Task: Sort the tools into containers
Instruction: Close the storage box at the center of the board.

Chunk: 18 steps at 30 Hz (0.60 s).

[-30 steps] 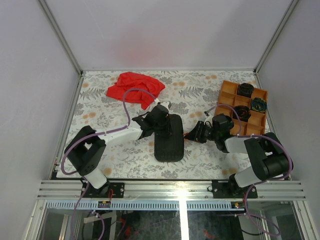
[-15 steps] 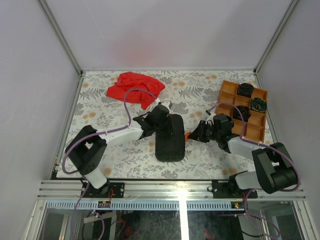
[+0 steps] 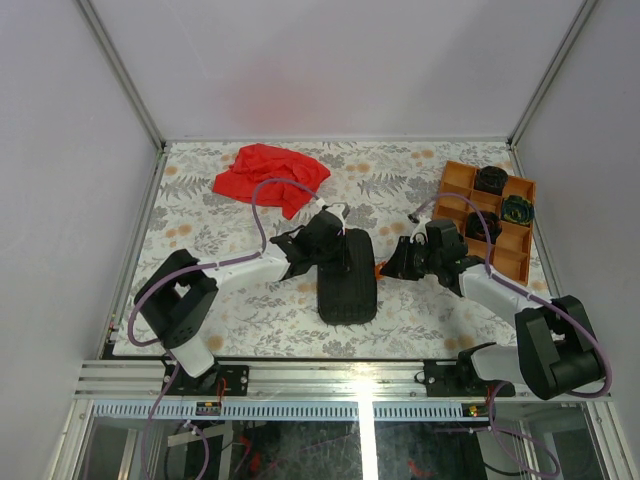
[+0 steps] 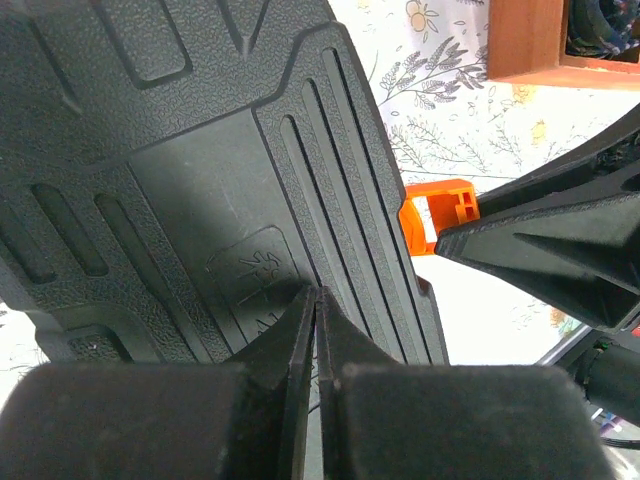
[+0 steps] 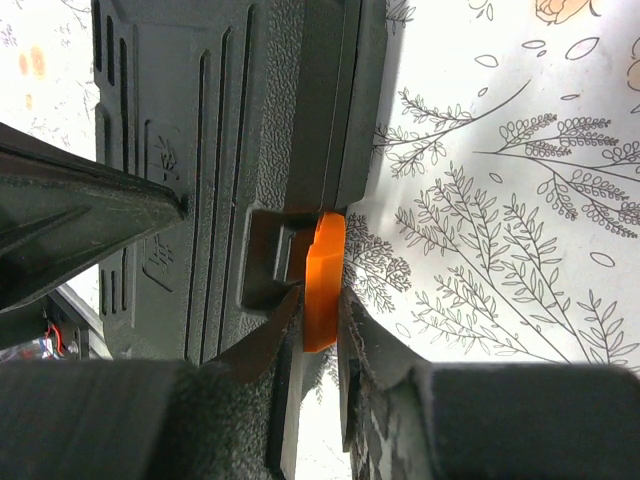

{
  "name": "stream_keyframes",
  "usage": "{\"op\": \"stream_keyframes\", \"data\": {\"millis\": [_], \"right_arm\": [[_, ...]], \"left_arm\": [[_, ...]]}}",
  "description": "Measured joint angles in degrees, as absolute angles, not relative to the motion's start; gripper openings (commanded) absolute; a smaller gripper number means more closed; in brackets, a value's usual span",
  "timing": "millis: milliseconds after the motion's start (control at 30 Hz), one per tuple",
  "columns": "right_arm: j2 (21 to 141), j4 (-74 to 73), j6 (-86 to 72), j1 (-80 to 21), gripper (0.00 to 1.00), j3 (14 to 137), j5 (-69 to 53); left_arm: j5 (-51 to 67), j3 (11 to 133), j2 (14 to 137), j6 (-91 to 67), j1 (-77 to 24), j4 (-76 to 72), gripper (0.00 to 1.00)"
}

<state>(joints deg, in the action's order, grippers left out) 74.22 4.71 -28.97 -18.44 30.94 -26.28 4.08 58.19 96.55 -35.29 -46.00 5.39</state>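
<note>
The closed black ribbed plastic clamshell case (image 3: 346, 285) lies mid-way along the floral table (image 3: 230, 305), between the arms. The right tool (image 5: 320, 300) pinches its orange latch (image 5: 325, 250) on the case's right edge. The left tool (image 4: 316, 300), pressed together, bears on the lid. The shell looks stiff and grippy, and the latch seems the one handhold.

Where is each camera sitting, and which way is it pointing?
Top camera: above and behind the arms, looking down on the table; left arm and right arm meet at the black case.
Left wrist camera: on the left arm, looking along the shut left hand, its tips on the case lid.
Right wrist camera: on the right arm, looking along the right hand, closed around the orange latch.
Shared: both wrist views show the case, latch and the other hand.
</note>
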Motion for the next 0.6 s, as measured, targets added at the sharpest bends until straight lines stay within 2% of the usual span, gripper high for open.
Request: {"op": "stream_keyframes", "data": {"millis": [333, 600], "right_arm": [[74.22, 2.04, -28.08, -18.37, 0.20, 32.38, -27.51], [75.07, 3.44, -29.39, -17.89, 0.32, 32.36, -29.82]], "left_arm": [[5.13, 58.26, 96.88, -35.64, -46.13, 4.78, 0.00], [5.21, 58.46, 97.21, -35.77, -46.22, 4.75, 0.00]]}}
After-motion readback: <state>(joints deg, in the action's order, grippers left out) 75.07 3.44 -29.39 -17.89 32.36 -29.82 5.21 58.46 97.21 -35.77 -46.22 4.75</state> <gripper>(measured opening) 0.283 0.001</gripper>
